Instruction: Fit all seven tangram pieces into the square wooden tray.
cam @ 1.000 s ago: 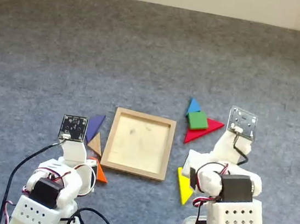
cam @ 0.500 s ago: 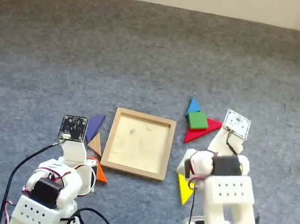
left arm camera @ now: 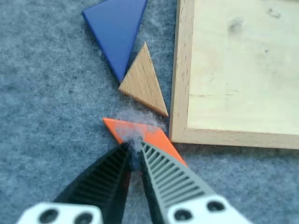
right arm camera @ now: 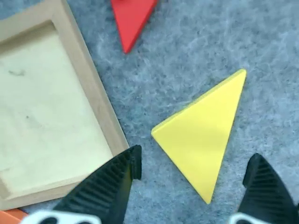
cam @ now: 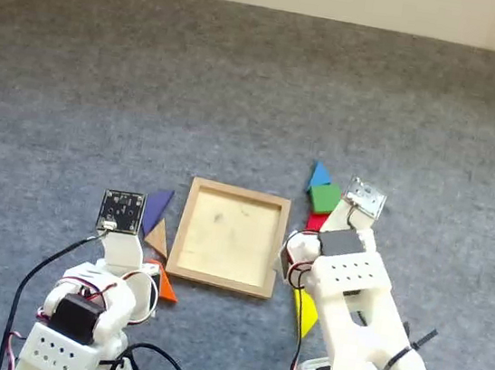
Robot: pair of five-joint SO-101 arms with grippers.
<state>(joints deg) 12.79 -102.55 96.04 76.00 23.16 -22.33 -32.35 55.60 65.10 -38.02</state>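
Observation:
The square wooden tray [cam: 181,231] lies on the carpet with nothing in it. My left gripper [left arm camera: 134,150] is shut, its tips resting over the edge of an orange piece [left arm camera: 148,136] near a tray corner [left arm camera: 180,133]. A wooden triangle [left arm camera: 144,85] and a dark blue triangle [left arm camera: 117,25] lie just beyond it, beside the tray rim. My right gripper [right arm camera: 196,158] hangs open over the yellow triangle [right arm camera: 203,133], one finger on each side. A red triangle [right arm camera: 132,16] lies farther out. A green square [cam: 325,198] and a light blue triangle [cam: 320,174] sit right of the tray.
Grey carpet covers the whole work area, with wide free room beyond the tray. The right arm's body [cam: 352,290] covers part of the red triangle [cam: 317,221] and the yellow triangle [cam: 304,313]. A pale wall edge runs along the far side.
The right arm has swung left toward the tray and now stands over the yellow triangle. The left arm and all pieces have stayed where they were.

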